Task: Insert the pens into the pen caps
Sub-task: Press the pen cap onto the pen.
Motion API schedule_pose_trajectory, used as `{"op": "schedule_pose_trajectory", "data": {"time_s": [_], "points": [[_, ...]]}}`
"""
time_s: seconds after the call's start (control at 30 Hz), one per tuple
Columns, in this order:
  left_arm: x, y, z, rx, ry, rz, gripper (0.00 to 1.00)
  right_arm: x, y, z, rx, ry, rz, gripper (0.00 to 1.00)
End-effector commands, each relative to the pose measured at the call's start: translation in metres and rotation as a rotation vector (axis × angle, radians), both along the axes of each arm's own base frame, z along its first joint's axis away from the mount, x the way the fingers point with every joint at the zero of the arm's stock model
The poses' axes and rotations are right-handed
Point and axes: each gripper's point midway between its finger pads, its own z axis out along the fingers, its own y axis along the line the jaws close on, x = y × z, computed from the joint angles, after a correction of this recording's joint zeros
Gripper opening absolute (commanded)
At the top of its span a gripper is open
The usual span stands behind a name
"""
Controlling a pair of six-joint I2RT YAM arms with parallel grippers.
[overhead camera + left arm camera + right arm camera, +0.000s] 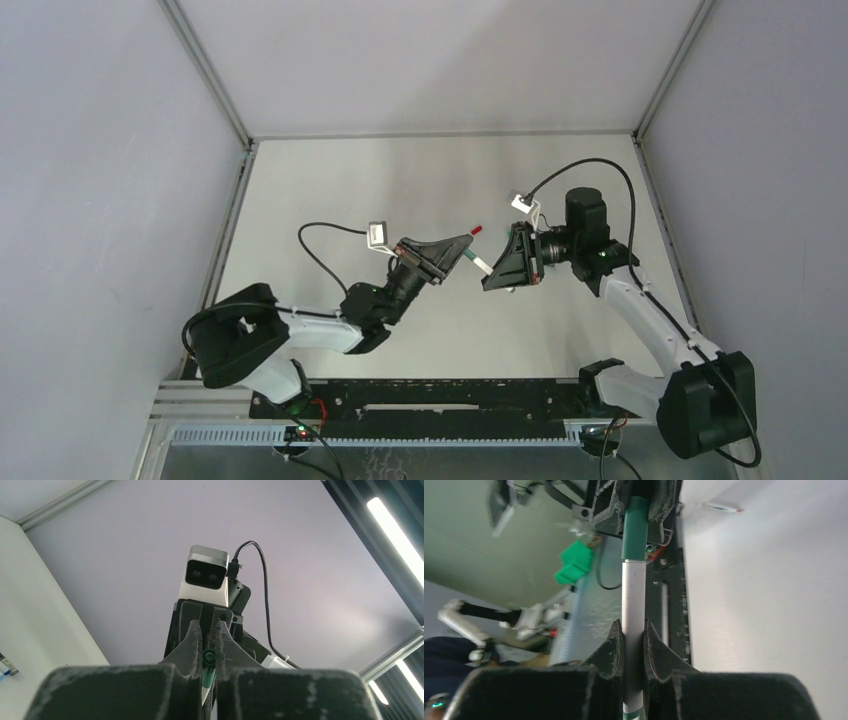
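**Q:** Where is the pen, and what holds it?

**A:** The right gripper (632,628) is clamped tight on a white pen (633,595), with both fingers pressed against the barrel. The pen is held in the air above the table (400,180), between the two arms.

**Q:** And the cap?

**A:** The left gripper (207,639) is pinched almost fully closed around a green cap (634,527). The two grippers face each other nose to nose near the middle of the table.

**Q:** How do pen and cap line up?

**A:** The pen's long axis runs straight out from the right gripper toward the left one. The cap sits on the same line. The white barrel meets the cap's open mouth with no gap showing, so the tip seems to be inside. I cannot tell whether it is pushed fully home.

**Q:** What does the next move depend on?

**A:** Probably on keeping that shared line while the grippers press toward each other. Any tilt could jam the cap.

**Q:** Anything else in sight?

**A:** A spare pen (721,506) with a red end lies on the table, well apart from both grippers.
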Motion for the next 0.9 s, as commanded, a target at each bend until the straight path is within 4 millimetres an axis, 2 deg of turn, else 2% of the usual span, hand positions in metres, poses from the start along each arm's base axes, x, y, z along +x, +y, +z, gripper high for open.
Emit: {"op": "schedule_pose_trajectory", "data": {"time_s": [0.0,0.07,0.13,0.2,0.37,0.5,0.63,0.77,0.87], "points": [[-0.143,-0.065,-0.124,0.469,0.068,-0.632,0.0,0.039,0.014,0.047,-0.017,-0.499,-0.224,0.0],[-0.139,-0.064,-0.141,0.548,0.118,-0.607,0.0,0.052,0.011,0.044,-0.103,-0.597,-0.313,0.0],[-0.137,-0.065,-0.151,0.601,0.154,-0.599,0.0,0.073,0.004,0.043,-0.171,-0.645,-0.413,0.0],[-0.139,-0.069,-0.155,0.631,0.169,-0.608,0.0,0.084,0.001,0.044,-0.207,-0.663,-0.472,0.0],[-0.153,-0.082,-0.144,0.612,0.166,-0.682,0.0,0.091,0.0,0.045,-0.222,-0.655,-0.514,0.0],[-0.164,-0.084,-0.139,0.602,0.12,-0.717,0.0,0.08,0.003,0.055,-0.107,-0.541,-0.421,0.0],[-0.162,-0.073,-0.133,0.533,0.093,-0.691,0.0,0.073,0.0,0.057,-0.036,-0.439,-0.352,0.0],[-0.148,-0.06,-0.114,0.455,0.043,-0.61,0.0,0.053,0.005,0.041,-0.015,-0.401,-0.219,0.0],[-0.133,-0.051,-0.086,0.399,-0.024,-0.532,0.01,0.042,0.012,0.022,-0.077,-0.504,-0.186,0.0]]}}
